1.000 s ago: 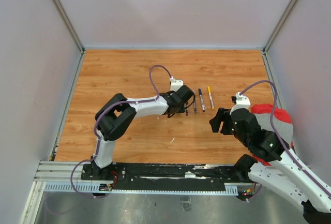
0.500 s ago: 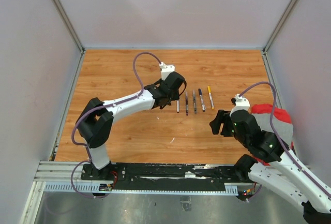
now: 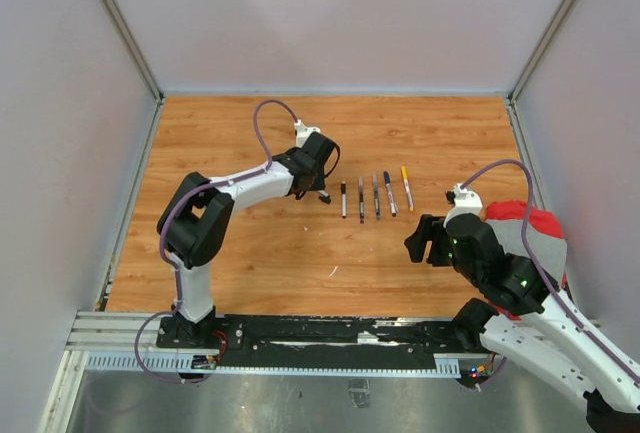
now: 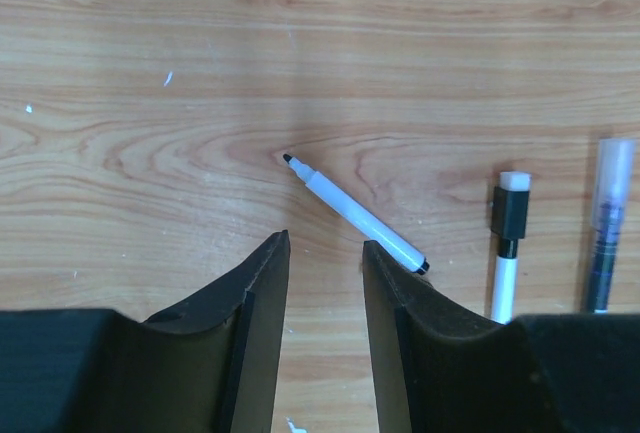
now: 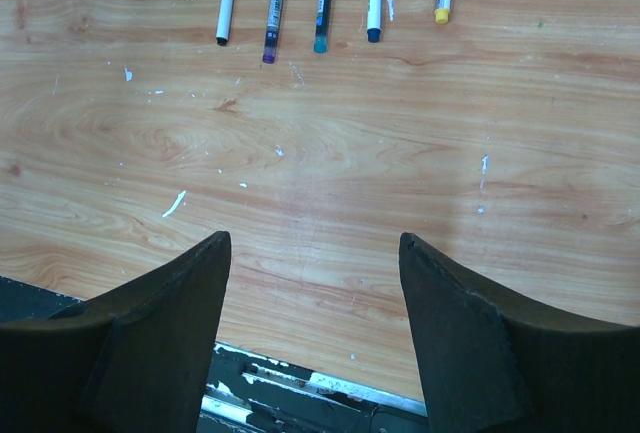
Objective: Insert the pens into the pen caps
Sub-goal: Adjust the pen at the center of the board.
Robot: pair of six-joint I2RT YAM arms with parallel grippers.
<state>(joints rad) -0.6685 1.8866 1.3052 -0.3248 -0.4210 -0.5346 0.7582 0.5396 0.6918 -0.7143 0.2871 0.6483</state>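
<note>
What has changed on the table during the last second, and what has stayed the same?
The left arm drew back leftward from the row of pens, uncovering its leftmost pen. Its fingers stand apart, empty. The right arm and the other pens stayed put.

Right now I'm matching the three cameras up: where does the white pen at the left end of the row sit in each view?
Top external: the white pen is just right of centre, first in the row.
Left wrist: lower right, upright in the picture.
Right wrist: top edge, left of centre.
Shared landmark: the blue-tinted pen next to it on its right.
</note>
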